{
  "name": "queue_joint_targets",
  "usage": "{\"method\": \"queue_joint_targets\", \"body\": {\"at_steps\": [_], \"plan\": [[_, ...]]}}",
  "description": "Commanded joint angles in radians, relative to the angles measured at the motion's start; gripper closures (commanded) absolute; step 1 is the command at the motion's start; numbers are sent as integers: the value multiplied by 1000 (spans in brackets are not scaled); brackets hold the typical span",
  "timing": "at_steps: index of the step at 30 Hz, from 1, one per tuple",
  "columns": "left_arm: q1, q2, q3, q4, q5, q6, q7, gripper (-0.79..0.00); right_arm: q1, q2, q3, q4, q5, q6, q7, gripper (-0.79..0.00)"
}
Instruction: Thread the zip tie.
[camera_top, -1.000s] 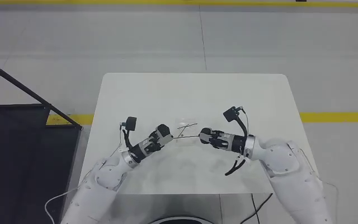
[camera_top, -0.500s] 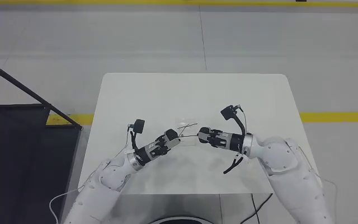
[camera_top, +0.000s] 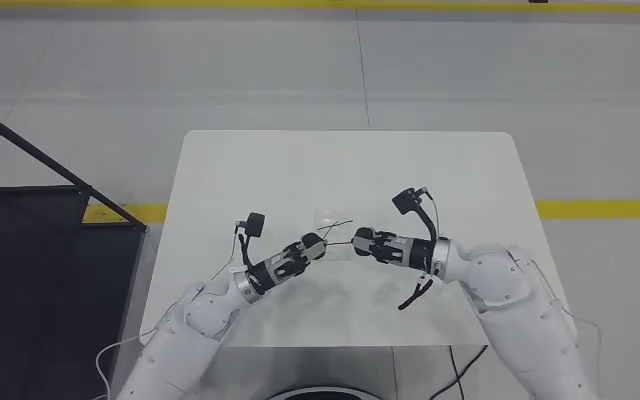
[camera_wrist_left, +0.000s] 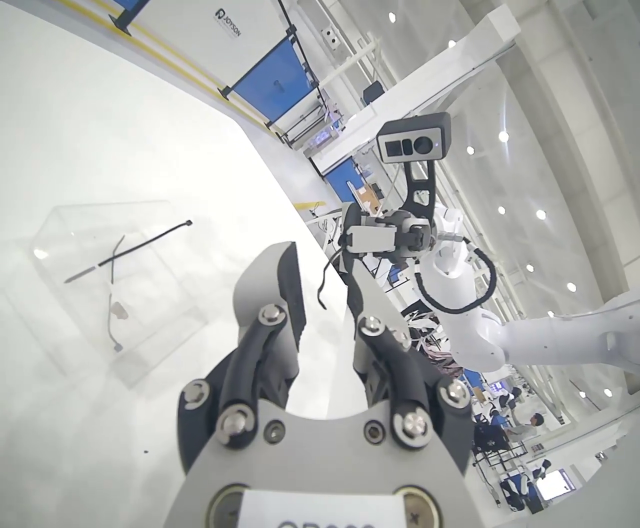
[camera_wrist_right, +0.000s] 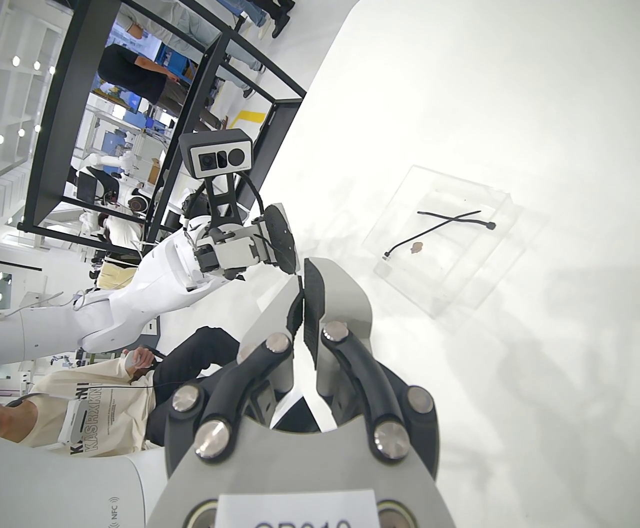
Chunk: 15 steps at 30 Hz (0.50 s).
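Clear plastic formed the single tray (camera_top: 326, 214), which sat on the one white table (camera_top: 250, 170) just below the centre of the top view. Two loose zip ties lay crossed inside it: a straight black one (camera_wrist_left: 145, 243) and a curved one (camera_wrist_left: 108, 305). One small tan scrap (camera_wrist_right: 416, 246) lay beside them on the tray floor.

A third zip tie (camera_wrist_left: 323, 286), thin and black, was up off the table, over the lower part of the tray in the top view. The right gripper (camera_wrist_right: 302, 287) was clamped on it, its two fingers pressed together. From there the tie curved out toward the other arm.

The left gripper (camera_wrist_left: 320, 267) faced the right one tip to tip near the middle of the top view, the two arms coming in from the lower left and lower right of the frame. Its two fingers stood apart with nothing gripped. In the left wrist view the free end of the held zip tie hung in the gap between them; whether it touched either pad could not be told. Both grippers were near the tray but clear of it.
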<state>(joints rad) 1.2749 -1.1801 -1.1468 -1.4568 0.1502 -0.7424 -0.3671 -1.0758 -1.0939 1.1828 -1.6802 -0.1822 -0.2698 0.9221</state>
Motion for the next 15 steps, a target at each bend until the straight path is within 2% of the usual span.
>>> {"method": "queue_joint_targets", "body": {"at_steps": [1,3,4,14,15], "plan": [[-1,0,2,2,1,-2,1,-194,0,1,-1,1,-1,-1,-1,0],[-2,-1,3,3,1,-4,2,-139,0,1,-3,2,-1,-2,1,0],[-3,-1,4,4,2,-5,0,-6,1,1,-3,2,0,-1,2,0],[-4,-2,6,10,3,-18,8,0,4,3,-11,0,6,5,-5,0],[-4,-3,6,11,0,-19,15,0,3,3,-11,1,11,6,-7,-228]]}}
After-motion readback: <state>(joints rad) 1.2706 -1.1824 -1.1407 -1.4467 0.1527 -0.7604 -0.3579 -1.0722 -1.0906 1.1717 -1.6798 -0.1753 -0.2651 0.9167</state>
